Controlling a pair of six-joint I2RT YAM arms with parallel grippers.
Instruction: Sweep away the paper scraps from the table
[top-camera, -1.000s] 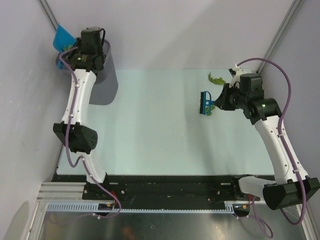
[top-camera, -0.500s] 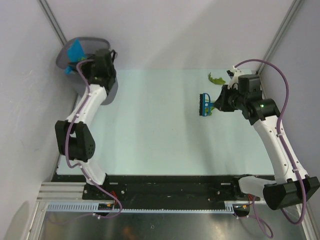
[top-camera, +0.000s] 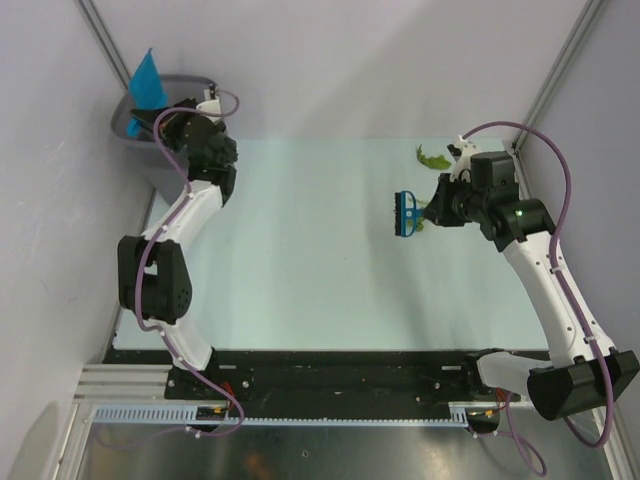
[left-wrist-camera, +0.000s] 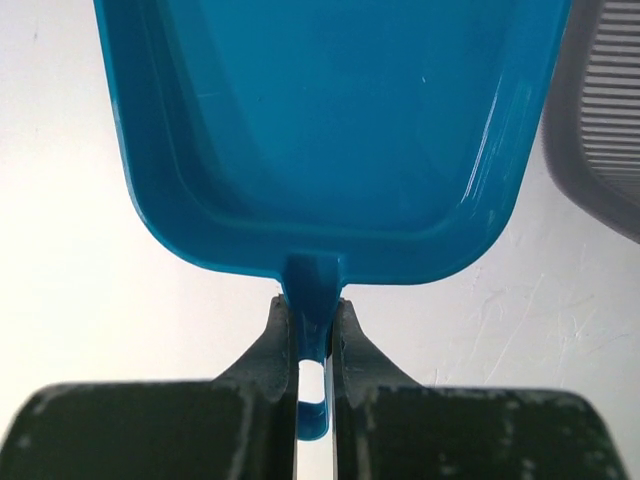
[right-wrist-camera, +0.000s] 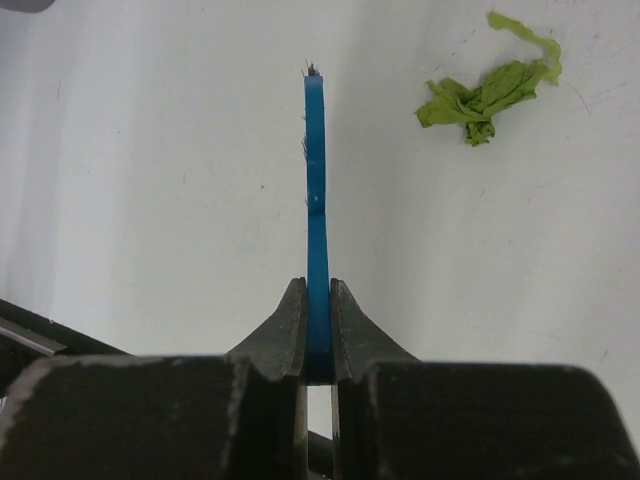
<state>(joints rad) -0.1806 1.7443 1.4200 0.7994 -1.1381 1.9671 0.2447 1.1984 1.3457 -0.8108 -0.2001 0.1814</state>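
Up at the far left corner, the left hand (left-wrist-camera: 315, 312) is clamped tight on the small tab handle of the blue dustpan (left-wrist-camera: 330, 130). The pan is tipped up over the grey mesh wastebasket (top-camera: 190, 80), and its blue edge pokes above the rim in the overhead view. From the wrist, the pan's smooth blue inside fills the upper view, with a slice of the basket's mesh off to the right.

Over on the other side, the right hand (right-wrist-camera: 317, 292) is pinched shut on the handle of the blue brush (right-wrist-camera: 316, 170). It sticks straight out ahead of the fingers, seen edge-on, with a few bristles showing at its tip. The brush head is over the right half of the pale green counter (top-camera: 300, 260); whether the bristles touch the surface I cannot tell.

Now the paper scraps (right-wrist-camera: 487, 92): a crumpled green clump lies on the counter to the right of the brush in the wrist view, apart from it. Overhead, one green scrap rests near the far edge by the right arm, and another bit peeks out just beside the brush head
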